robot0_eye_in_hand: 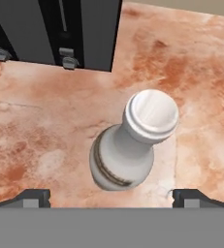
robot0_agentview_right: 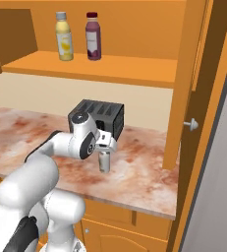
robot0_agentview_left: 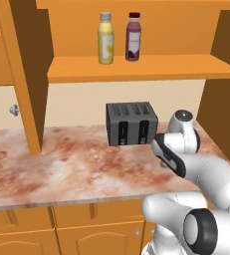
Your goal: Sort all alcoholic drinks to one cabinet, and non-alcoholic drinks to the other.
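Spread fingers (robot0_eye_in_hand: 36, 197) hover above the pale bottle (robot0_eye_in_hand: 133, 140), standing below them.

A pale whitish bottle (robot0_eye_in_hand: 133, 143) with a white cap and a thin label band stands upright at the centre of the hand view, on marbled stone. In the right base view it stands at mid-frame. A pale yellow bottle (robot0_agentview_left: 105, 40) and a purple-maroon bottle (robot0_agentview_left: 133, 38), side by side, stand upright on the shelf, upper centre.
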